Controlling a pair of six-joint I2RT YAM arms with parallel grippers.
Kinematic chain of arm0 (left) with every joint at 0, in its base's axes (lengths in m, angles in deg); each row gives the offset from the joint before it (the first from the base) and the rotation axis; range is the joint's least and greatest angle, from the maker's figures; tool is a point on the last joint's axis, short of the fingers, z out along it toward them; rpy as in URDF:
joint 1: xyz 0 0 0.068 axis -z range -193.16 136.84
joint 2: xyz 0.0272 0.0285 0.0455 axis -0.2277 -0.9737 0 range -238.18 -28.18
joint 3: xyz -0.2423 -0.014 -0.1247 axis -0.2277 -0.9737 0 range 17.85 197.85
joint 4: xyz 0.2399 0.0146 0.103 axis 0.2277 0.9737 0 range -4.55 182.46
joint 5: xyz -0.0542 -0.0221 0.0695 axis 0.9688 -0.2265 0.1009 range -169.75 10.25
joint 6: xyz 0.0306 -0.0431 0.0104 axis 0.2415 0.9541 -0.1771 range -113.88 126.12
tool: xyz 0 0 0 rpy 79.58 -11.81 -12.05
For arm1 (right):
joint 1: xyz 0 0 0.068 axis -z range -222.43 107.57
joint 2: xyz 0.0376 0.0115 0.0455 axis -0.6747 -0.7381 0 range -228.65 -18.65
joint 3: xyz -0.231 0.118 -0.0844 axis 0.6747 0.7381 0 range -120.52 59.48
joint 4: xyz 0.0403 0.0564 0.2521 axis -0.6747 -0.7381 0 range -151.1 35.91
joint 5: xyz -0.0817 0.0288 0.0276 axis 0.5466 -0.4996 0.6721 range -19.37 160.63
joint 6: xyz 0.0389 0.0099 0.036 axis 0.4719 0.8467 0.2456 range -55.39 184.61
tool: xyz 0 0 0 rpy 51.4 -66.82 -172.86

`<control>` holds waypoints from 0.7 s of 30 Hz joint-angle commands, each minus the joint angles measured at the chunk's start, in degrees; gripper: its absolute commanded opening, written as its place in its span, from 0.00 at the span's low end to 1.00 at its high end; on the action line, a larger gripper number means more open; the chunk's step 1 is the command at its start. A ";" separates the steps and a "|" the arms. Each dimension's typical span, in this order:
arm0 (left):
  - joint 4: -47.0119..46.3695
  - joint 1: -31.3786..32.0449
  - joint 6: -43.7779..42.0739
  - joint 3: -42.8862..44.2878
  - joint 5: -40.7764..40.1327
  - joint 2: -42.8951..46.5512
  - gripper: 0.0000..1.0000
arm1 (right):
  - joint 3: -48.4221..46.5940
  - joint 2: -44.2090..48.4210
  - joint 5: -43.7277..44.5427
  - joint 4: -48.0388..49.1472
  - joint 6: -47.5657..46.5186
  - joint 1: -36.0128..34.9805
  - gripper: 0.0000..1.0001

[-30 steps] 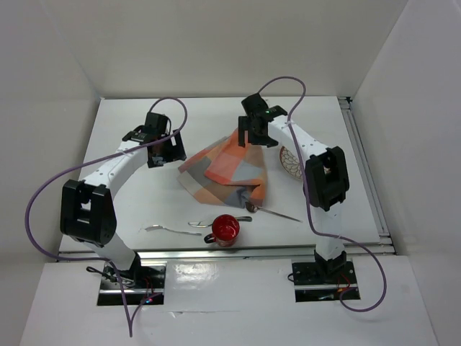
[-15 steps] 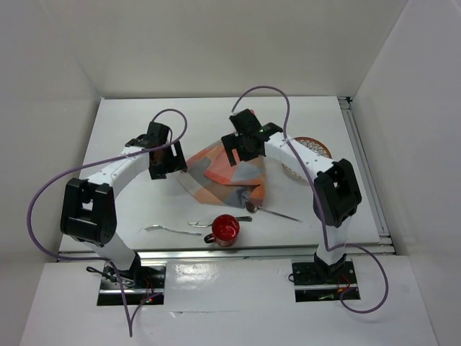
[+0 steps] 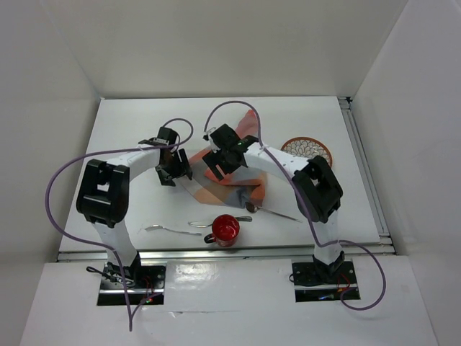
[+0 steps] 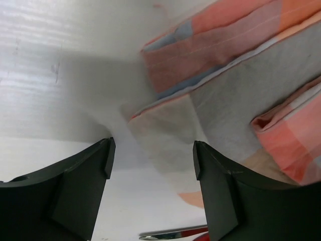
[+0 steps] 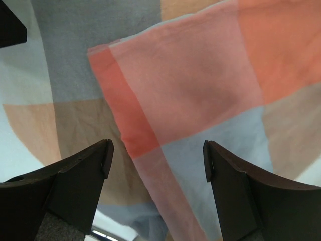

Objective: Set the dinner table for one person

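Observation:
The orange-and-blue-grey checked cloth (image 3: pixel 241 180) lies crumpled in the middle of the white dinner table (image 3: pixel 130 122). My left gripper (image 3: pixel 180 171) is open and empty at the cloth's left edge; in the left wrist view (image 4: pixel 150 158) its jaws stand wide over the cloth's pale corner (image 4: pixel 170 135). My right gripper (image 3: pixel 216 162) is open and empty just above the cloth's folded top layer; in the right wrist view (image 5: pixel 158 160) the cloth (image 5: pixel 200 75) fills the frame between the jaws. A red mug (image 3: pixel 225 229), a spoon (image 3: pixel 272 211), a fork (image 3: pixel 164 229) and a patterned plate (image 3: pixel 306 149) lie around it.
Another utensil (image 3: pixel 202 224) lies left of the mug. The metal rail (image 3: pixel 216 252) runs along the table's near edge. White walls close in the left, back and right sides. The spoon's bowl touches the cloth's near right corner.
Both arms moved in to the cloth: the left gripper went right to its left edge, the right gripper went left and nearer over it, uncovering the plate.

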 commanded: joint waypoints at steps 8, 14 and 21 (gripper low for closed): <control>-1.33 0.25 3.91 3.66 1.80 -3.05 0.50 | -1.98 -6.50 -4.07 8.84 0.94 -1.97 0.75; -0.55 -0.80 3.92 5.94 3.73 -3.66 0.00 | -0.31 -8.52 -0.30 10.51 2.71 -2.50 0.51; 2.88 -1.94 3.30 10.43 2.51 -2.70 0.00 | -0.92 -4.58 3.05 9.38 4.11 -1.88 0.00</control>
